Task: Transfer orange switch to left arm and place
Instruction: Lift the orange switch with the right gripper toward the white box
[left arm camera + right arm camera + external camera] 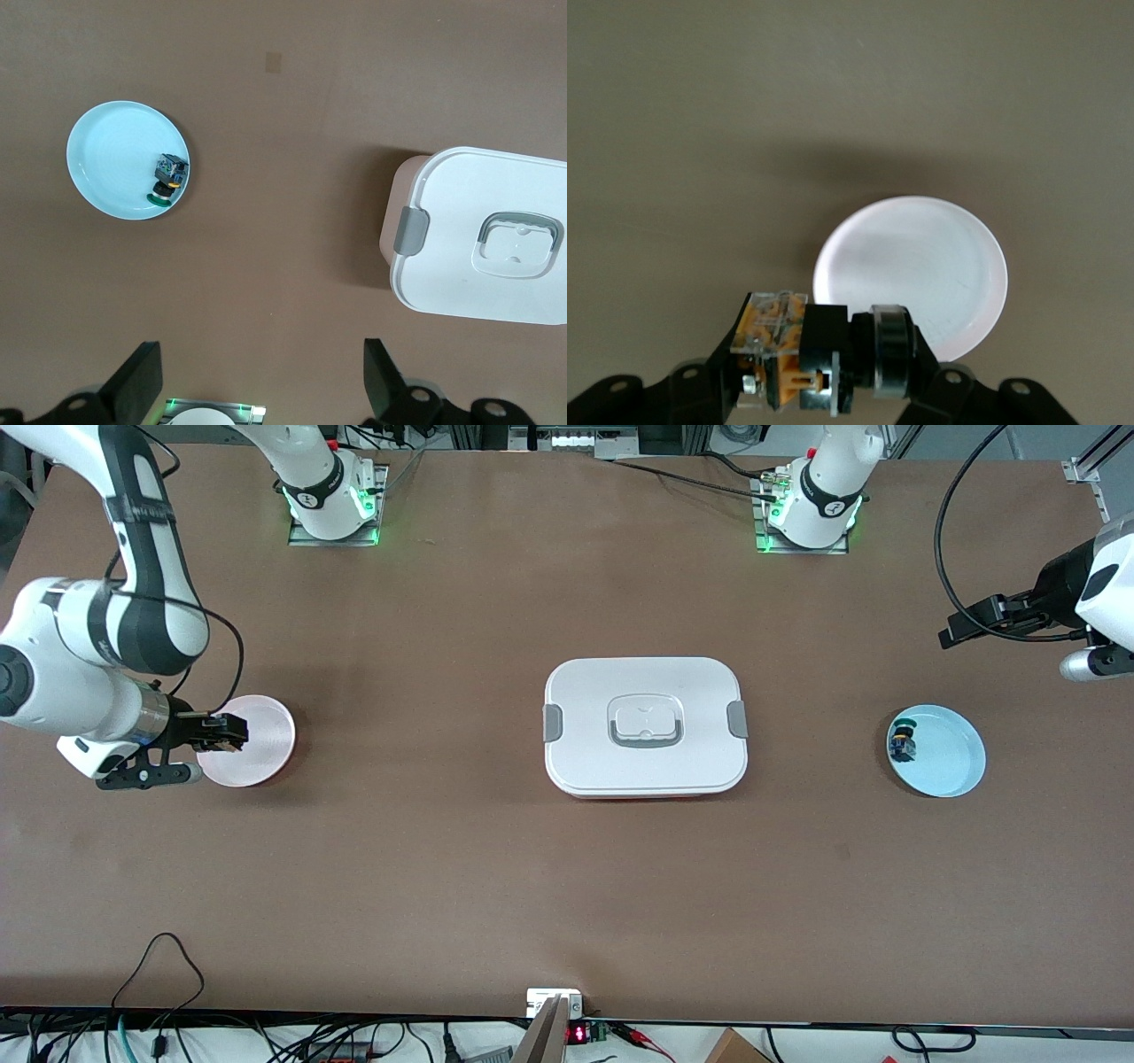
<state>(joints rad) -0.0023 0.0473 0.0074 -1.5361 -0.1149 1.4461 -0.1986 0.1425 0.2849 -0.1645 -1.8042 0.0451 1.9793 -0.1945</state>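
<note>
My right gripper (232, 732) hangs over the edge of the pink plate (257, 744) at the right arm's end of the table. It is shut on the orange switch (806, 359), a small black cylinder with an orange and clear block, held sideways between the fingers. The pink plate (921, 266) lies below it. The white box (645, 726) stands at the table's middle and also shows in the left wrist view (483, 235). My left gripper (952, 636) is open and empty, up in the air at the left arm's end, with its fingers (142, 381) wide apart.
A blue plate (943, 757) lies at the left arm's end and holds a similar black switch with a green top (903, 744). Both show in the left wrist view, the plate (115, 150) and the switch (168, 180). Cables run along the table's front edge.
</note>
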